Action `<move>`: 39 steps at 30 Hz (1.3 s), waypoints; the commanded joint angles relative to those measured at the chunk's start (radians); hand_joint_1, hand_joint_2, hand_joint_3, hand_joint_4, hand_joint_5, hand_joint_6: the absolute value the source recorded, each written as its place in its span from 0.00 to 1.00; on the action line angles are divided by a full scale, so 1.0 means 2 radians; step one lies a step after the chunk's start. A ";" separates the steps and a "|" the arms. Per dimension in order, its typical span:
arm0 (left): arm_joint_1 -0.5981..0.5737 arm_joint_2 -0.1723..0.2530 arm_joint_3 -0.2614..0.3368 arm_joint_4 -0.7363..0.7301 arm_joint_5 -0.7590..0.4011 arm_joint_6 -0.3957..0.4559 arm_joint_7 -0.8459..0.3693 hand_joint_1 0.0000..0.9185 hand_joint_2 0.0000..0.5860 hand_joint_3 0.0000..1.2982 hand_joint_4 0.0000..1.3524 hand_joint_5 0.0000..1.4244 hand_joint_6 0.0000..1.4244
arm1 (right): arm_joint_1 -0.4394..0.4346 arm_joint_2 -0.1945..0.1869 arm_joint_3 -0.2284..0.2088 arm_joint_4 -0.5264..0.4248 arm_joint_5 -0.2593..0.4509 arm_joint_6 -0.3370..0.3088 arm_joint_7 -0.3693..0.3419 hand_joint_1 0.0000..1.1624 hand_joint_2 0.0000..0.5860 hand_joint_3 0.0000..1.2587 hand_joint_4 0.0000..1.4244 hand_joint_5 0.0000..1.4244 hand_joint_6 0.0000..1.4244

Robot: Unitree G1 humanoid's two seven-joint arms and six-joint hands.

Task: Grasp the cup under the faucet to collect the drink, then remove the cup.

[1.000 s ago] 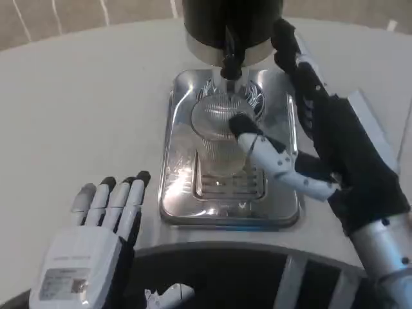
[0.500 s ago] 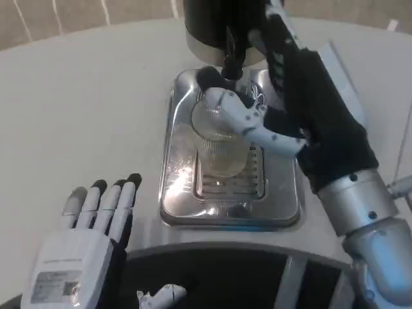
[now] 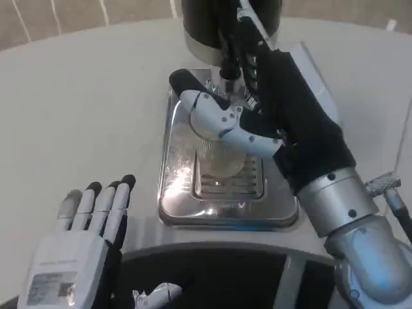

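One clear ribbed plastic cup (image 3: pixel 217 151) stands on the one shiny steel drip tray (image 3: pixel 179 193) near the near edge of the white surface (image 3: pixel 84 109), directly below the one black faucet (image 3: pixel 229 61) of the dark dispenser (image 3: pixel 206 22). The right hand (image 3: pixel 257 122) is open in front of the cup, a white finger crossing its rim. The left hand (image 3: pixel 84 241) is held up near the near edge, fingers spread, holding nothing.

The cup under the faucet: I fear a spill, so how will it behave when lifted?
The cup looks clear and ribbed, so probably thin, light and crushable. The right robot hand covers its rim; any contents could slosh if tilted.
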 commanded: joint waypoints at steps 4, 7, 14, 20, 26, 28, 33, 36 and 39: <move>0.003 -0.004 0.004 0.007 -0.002 0.002 0.011 0.00 0.23 0.00 0.00 0.00 0.00 | -0.016 -0.008 0.002 0.008 0.014 0.003 0.019 0.63 0.65 0.00 0.00 0.00 0.00; 0.004 -0.005 0.004 0.008 -0.004 0.002 0.013 0.00 0.23 0.00 0.00 0.00 0.00 | -0.021 -0.013 0.000 0.012 0.018 0.005 0.025 0.63 0.65 0.00 0.00 0.00 0.00; -0.002 0.003 0.010 0.018 -0.024 -0.012 0.010 0.00 0.21 0.00 0.00 0.00 0.00 | -0.038 -0.038 0.010 0.014 0.008 0.016 0.050 0.62 0.64 0.00 0.00 0.00 0.00; -0.009 0.003 0.013 0.026 -0.030 -0.017 0.010 0.00 0.18 0.00 0.00 0.00 0.01 | -0.068 -0.079 0.036 0.016 -0.023 0.022 0.084 0.59 0.63 0.00 0.00 0.00 0.00; -0.008 0.001 0.012 0.028 -0.037 -0.015 0.004 0.00 0.18 0.00 0.00 0.00 0.01 | -0.101 -0.116 0.077 0.008 -0.086 0.015 0.117 0.52 0.62 0.00 0.00 0.00 0.00; -0.008 0.000 0.013 0.028 -0.037 -0.014 0.006 0.00 0.18 0.00 0.00 0.00 0.01 | -0.109 -0.124 0.086 0.007 -0.110 0.013 0.123 0.51 0.61 0.00 0.00 0.00 0.00; -0.009 -0.003 0.016 0.033 -0.041 -0.008 0.006 0.00 0.18 0.00 0.00 0.00 0.02 | -0.127 -0.140 0.105 0.004 -0.178 0.013 0.143 0.51 0.61 0.00 0.00 0.00 0.00; -0.012 -0.005 0.016 0.037 -0.041 -0.004 0.008 0.00 0.18 0.00 0.00 0.00 0.02 | -0.131 -0.142 0.110 0.006 -0.204 0.010 0.153 0.51 0.61 0.00 0.00 0.00 0.00; -0.015 -0.008 0.017 0.042 -0.042 -0.001 0.011 0.00 0.18 0.00 0.00 0.00 0.03 | -0.129 -0.139 0.110 0.007 -0.218 0.006 0.156 0.51 0.61 0.00 0.00 0.00 0.00</move>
